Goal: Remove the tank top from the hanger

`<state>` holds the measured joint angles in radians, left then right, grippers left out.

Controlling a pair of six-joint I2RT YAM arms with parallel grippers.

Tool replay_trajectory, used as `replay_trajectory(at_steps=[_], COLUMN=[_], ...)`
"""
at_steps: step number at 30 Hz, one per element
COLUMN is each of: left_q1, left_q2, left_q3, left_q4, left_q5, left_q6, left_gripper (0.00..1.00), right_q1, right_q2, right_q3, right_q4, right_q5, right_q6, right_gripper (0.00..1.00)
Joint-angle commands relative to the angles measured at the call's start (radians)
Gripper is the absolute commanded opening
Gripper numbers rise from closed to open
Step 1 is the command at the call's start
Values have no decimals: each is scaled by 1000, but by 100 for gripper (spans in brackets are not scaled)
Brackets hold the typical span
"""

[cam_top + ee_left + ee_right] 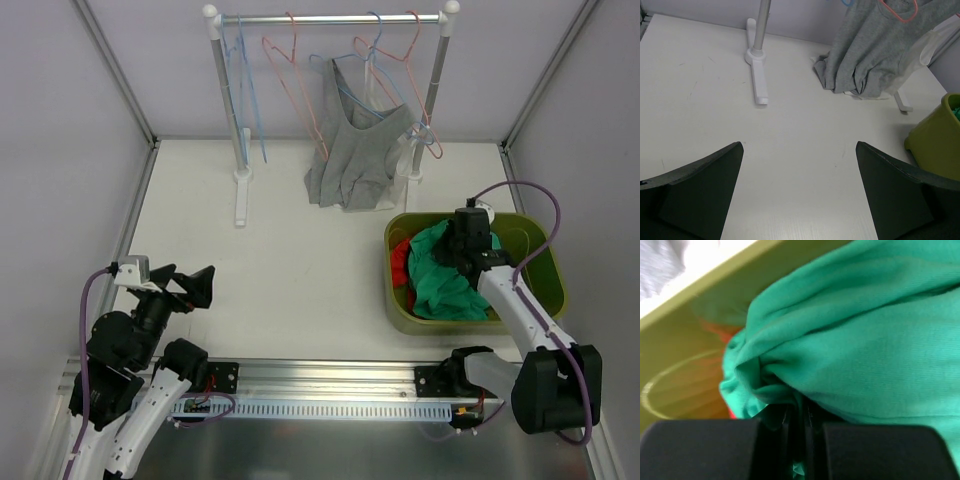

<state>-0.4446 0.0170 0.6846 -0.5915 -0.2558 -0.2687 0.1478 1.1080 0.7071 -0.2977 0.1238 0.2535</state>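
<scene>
The white table (300, 290) fills the middle of the top view, with pale walls (60, 120) on three sides. At upper centre stands a clothes rack (330, 18), where the grey tank top (355, 155) hangs on a blue hanger (900, 15), its hem bunched on the table. At right sits a green bin (545, 262). My right gripper (799, 415) is pinched on the green garment (440, 275) inside it. My left gripper (188, 285) hangs at lower left, fingers spread apart.
</scene>
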Motion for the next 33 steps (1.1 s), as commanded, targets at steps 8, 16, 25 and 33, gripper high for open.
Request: replay_trajectory(at_steps=[8, 16, 25, 33], left_q1=[151, 497, 480, 405], left_q2=[230, 481, 420, 440], left_q3=[64, 156, 193, 124], left_q4=[-42, -44, -50, -51], left_q5=[-70, 141, 168, 161], left_q6=[-125, -106, 48, 59], left_gripper=[99, 99, 98, 99], right_q1=[-5, -2, 12, 55], right_q2=[-229, -338, -500, -637], right_q3=[176, 413, 539, 503], right_q4=[-197, -467, -621, -679], right_q5=[39, 134, 191, 163], right_q6=[-2, -212, -440, -479], right_gripper=[71, 99, 99, 100])
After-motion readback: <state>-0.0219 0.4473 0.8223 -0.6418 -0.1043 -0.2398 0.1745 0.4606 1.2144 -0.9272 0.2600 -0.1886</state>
